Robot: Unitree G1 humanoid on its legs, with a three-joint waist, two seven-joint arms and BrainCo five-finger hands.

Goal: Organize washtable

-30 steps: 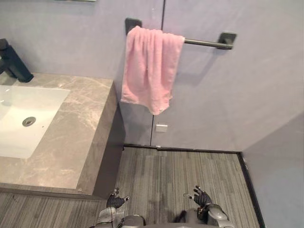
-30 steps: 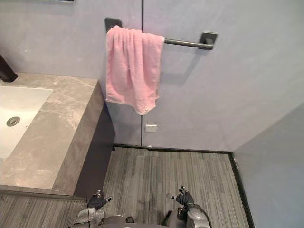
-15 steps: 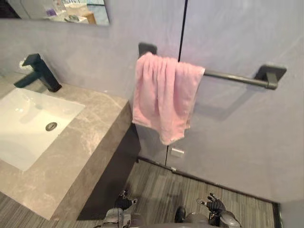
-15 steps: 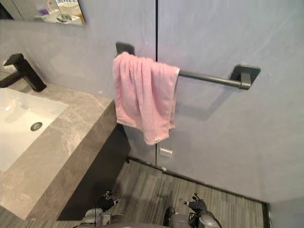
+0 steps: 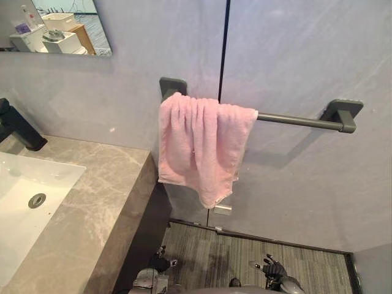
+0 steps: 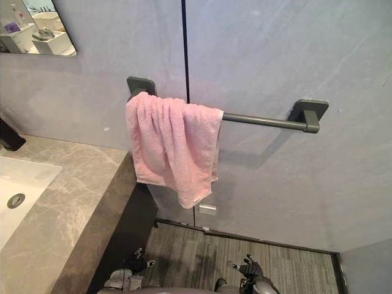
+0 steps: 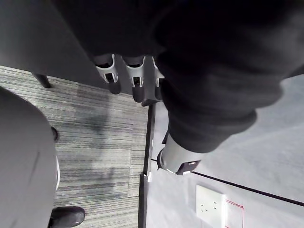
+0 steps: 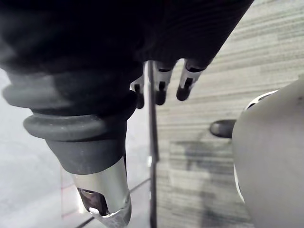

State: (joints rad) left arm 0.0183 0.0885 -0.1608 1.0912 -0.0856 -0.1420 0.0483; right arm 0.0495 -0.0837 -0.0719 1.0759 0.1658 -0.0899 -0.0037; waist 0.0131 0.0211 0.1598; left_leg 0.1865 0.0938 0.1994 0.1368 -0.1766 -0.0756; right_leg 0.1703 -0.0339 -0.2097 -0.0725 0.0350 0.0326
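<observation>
A pink towel (image 5: 201,147) hangs bunched over the left end of a dark wall rail (image 5: 299,121); it also shows as the towel (image 6: 173,146) in the right eye view. The stone washtable (image 5: 79,214) with its white sink (image 5: 24,208) and black tap (image 5: 17,125) stands at the left. My left hand (image 5: 159,264) hangs low above the floor, far below the towel, fingers relaxed and empty. My right hand (image 5: 274,269) hangs likewise at the lower right. The left hand's fingers (image 7: 124,71) and the right hand's fingers (image 8: 161,80) point down at a slant.
A mirror (image 5: 52,27) is on the wall above the counter. A white socket plate (image 5: 223,210) sits low on the wall under the towel. Striped grey floor (image 5: 245,263) lies between the counter's dark side (image 5: 144,236) and the right wall corner.
The whole picture has shifted, so the camera has moved: the towel rail now sits more central and the sink lies further left. Both hands still hang low and empty.
</observation>
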